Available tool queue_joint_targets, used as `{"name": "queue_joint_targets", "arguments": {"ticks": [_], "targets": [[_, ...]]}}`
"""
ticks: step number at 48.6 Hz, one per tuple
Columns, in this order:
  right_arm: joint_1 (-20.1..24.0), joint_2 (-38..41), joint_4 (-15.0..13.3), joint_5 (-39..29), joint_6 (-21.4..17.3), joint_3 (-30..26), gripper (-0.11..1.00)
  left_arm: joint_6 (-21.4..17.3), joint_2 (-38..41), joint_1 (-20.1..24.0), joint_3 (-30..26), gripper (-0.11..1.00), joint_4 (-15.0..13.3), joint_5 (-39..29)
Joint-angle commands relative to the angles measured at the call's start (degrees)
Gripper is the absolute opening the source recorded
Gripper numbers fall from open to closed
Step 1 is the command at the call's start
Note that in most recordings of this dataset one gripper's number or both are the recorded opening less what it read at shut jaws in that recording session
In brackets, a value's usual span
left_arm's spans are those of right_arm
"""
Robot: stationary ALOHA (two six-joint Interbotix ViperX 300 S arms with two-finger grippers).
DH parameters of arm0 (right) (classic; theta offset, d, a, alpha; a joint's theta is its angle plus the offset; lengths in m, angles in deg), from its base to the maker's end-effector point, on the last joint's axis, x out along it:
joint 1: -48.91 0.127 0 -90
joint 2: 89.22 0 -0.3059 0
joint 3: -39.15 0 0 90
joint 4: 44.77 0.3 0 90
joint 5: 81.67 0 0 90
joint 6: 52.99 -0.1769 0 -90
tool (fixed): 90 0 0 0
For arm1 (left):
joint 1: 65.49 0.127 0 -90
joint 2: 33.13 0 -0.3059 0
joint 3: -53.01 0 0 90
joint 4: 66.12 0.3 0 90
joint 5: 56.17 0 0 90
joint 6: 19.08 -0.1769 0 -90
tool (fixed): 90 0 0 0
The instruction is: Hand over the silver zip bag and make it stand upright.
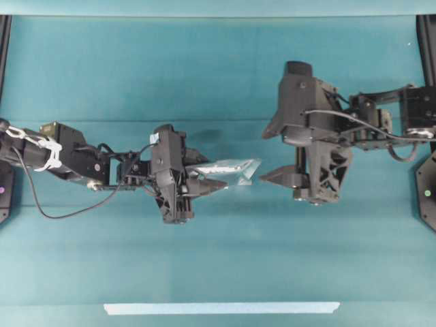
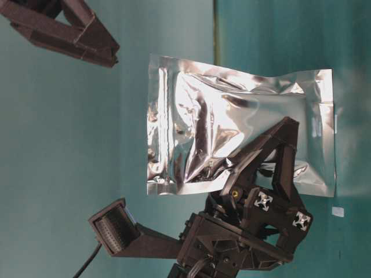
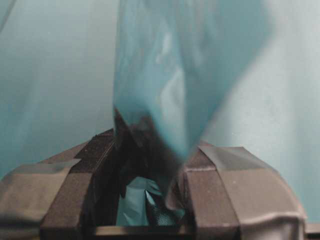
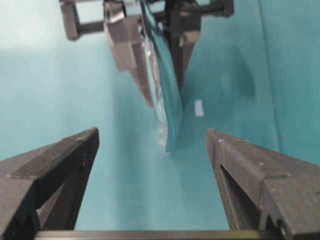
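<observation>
The left arm reaches in from the left edge of the overhead view toward the middle, its left end effector (image 1: 216, 178) pointing right with its fingers (image 2: 277, 152) clamped close on the silver zip bag (image 2: 232, 121), held aloft. The right arm comes in from the right edge, and the right end effector (image 4: 152, 150) faces the left one, jaws spread wide, gripping nothing, apart from it.

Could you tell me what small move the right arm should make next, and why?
Probably back the open right gripper further away from the silver zip bag, leaving it with the left gripper. The left gripper holds the bag off the table, its free end pointing at the right gripper, which is open and apart from it.
</observation>
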Motion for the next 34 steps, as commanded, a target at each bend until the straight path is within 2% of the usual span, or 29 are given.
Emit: {"name": "queue_joint_targets", "arguments": {"ticks": [1,26,34], "targets": [[0.3,-2.0,-0.1,0.6,-0.6,0.1,0.9,0.1,-0.4,-0.4,-0.1,0.27,0.1,0.1],[0.4,-8.8,-0.1,4.8,-0.6,6.9,0.9,0.1,-0.4,-0.4,-0.1,0.27,0.1,0.1],[0.4,-9.6,-0.1,4.8,-0.6,7.7,0.9,-1.8,-0.4,-0.4,-0.1,0.27,0.1,0.1]]}}
